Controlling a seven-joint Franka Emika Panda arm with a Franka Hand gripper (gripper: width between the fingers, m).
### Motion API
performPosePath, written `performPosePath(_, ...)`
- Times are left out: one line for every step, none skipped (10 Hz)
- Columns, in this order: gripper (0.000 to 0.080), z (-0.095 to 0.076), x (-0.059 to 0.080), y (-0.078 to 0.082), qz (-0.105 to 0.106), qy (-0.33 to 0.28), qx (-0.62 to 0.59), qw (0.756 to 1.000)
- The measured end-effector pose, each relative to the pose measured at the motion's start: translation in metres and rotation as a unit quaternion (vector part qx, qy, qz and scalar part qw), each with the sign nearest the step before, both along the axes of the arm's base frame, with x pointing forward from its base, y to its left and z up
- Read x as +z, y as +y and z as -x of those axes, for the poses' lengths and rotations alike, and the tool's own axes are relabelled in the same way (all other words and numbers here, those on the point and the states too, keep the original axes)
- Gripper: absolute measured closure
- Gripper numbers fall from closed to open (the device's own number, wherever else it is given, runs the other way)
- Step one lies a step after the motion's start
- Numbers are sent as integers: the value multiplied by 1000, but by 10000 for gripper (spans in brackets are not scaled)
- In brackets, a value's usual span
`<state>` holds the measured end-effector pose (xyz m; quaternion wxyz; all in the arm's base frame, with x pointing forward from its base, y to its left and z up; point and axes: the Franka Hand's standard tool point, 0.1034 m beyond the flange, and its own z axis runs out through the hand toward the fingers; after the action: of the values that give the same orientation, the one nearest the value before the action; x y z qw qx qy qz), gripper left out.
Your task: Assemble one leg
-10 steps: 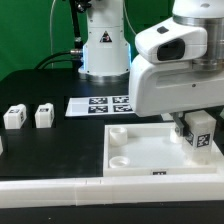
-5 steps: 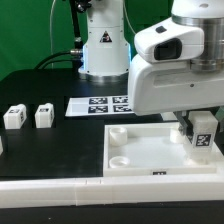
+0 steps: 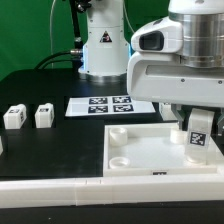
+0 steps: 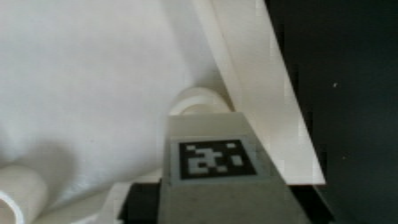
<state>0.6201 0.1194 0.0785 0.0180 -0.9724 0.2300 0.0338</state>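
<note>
One leg (image 3: pixel 199 135) apparently tight in the hand (image 3: pixel 198 113), about as upright as before

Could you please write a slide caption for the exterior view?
Gripper holding the leg over the white panel, at the exterior view's right.

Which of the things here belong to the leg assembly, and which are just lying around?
In the job: the leg, held in the gripper; the white panel with corner sockets, under it.
Lying about: spare leg and second spare leg on the exterior view's left; the marker board.
</note>
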Motion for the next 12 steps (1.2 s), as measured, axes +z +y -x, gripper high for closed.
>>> performPosePath(506,0,-2,-1,-2,4,-53,999)
performPosePath(506,-1,-3,-2,-3,2,-93,996)
performPosePath(506,-2,-5,-3,-4,-2,-130,991)
performPosePath(506,-4,-5,-4,-5,-3,-186,983)
performPosePath(506,-5,-5,-4,-7,-5,-225,974)
performPosePath(506,-5,-5,-3,-8,-1,-288,957)
performPosePath(506,-5,-5,-1,-7,2,-328,945)
performPosePath(506,-5,-5,0,-6,3,-346,938)
performPosePath(506,-5,-5,1,-6,4,-352,936)
performPosePath(506,-5,-5,1,-6,4,-351,937)
performPosePath(343,-4,-5,2,-7,4,-347,938)
performPosePath(213,-4,-5,2,-8,2,-318,948)
